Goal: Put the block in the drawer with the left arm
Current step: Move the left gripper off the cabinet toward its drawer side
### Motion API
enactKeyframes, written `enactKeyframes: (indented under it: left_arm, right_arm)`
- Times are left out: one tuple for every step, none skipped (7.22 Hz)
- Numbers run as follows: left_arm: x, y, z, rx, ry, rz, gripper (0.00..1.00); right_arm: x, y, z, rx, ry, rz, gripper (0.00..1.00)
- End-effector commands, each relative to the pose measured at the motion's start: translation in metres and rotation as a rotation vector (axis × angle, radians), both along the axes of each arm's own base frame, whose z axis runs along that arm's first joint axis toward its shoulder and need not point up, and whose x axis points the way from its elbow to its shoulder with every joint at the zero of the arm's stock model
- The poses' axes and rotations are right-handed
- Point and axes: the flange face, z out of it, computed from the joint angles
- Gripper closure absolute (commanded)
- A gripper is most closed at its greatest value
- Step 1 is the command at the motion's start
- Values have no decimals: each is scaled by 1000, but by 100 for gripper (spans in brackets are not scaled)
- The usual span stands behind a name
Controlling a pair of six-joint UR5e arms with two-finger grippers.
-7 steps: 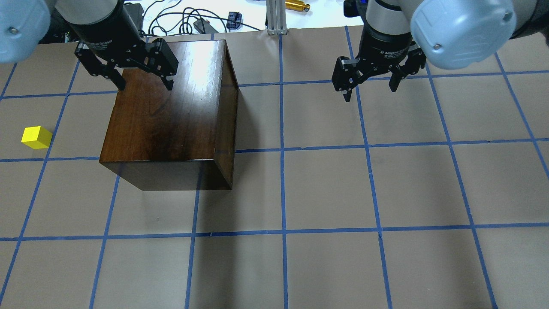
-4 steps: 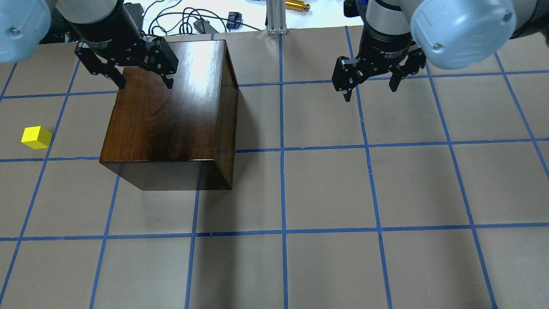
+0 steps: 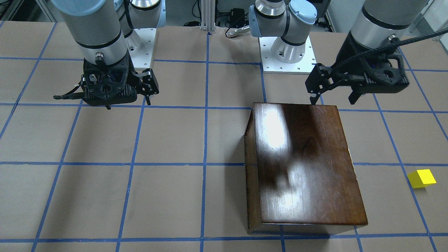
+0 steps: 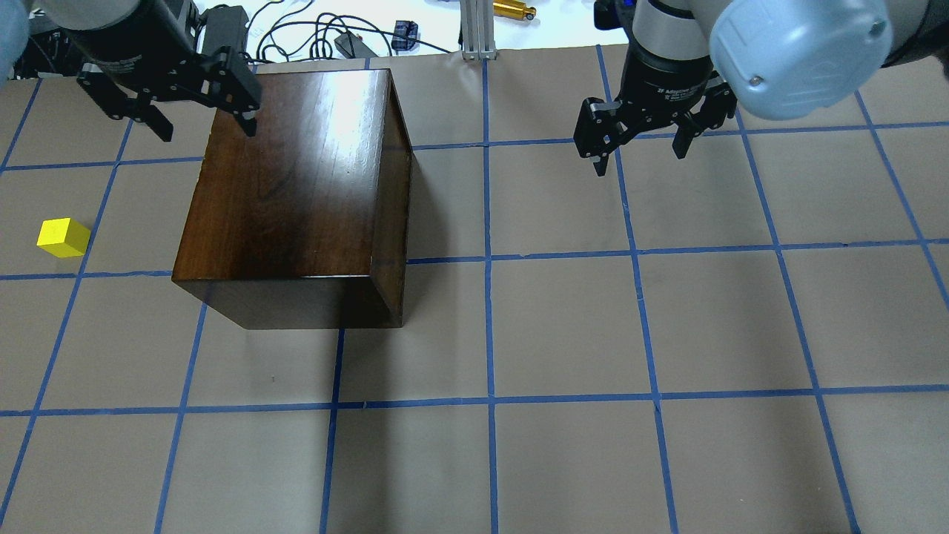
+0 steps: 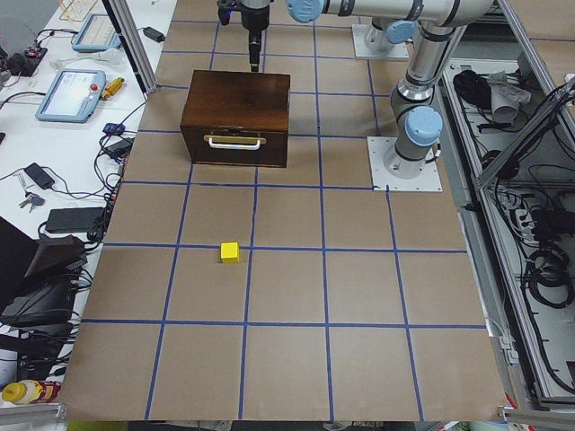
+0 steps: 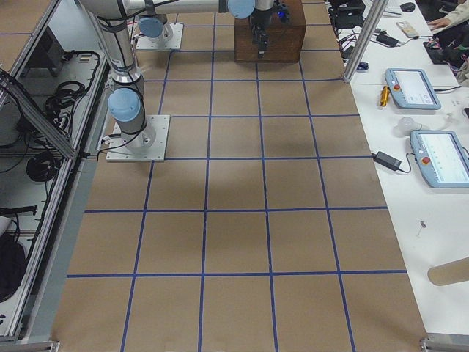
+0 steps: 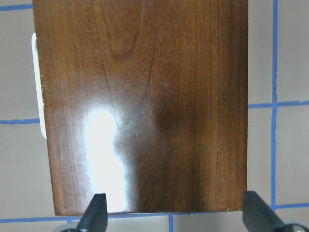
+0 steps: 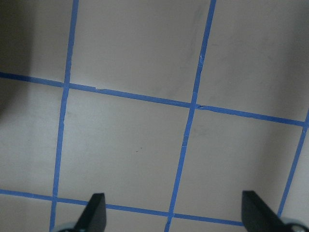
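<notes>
The yellow block lies on the brown paper, well left of the dark wooden box; it also shows in the front view and the left view. The drawer is shut inside the box; its dark front with the metal pull shows in the left view. My left gripper is open and empty, hovering over the box's top-left corner in the overhead view, seen also from the front and in its wrist view. My right gripper is open and empty above bare paper.
The table is brown paper with a blue tape grid. A white bench with cables and small devices and an aluminium post lie beyond the paper's edge. The arms' base plates stand behind the box in the front view.
My left gripper has moved left and slightly up in the overhead view, from above the box's top to its top-left corner. The right arm, box and block have not moved.
</notes>
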Motion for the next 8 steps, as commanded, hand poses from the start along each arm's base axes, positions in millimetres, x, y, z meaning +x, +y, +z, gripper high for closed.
enactKeyframes:
  left_arm:
    - [105,3,-3,11,-2,145,0]
    - [156,12,-7,41,5,157,0]
    - [205,23,-14,75,18,154,0]
    - [249,31,-24,93,28,113,0]
    - [273,34,-32,94,37,62,0]
    - [280,26,-46,96,75,64,0]
    - [279,9,-67,60,195,61,0]
    - [287,-7,-96,76,257,59,0]
  right_arm:
    - [0,0,0,0,0,-1,0]
    - [0,0,0,0,0,1,0]
    - [0,0,0,0,0,1,0]
    - [0,0,0,0,0,1,0]
    - [0,0,0,0,0,-1,0]
    - [0,0,0,0,0,-1,0]
    - [0,0,0,0,0,-1,0]
    - [0,0,0,0,0,1,0]
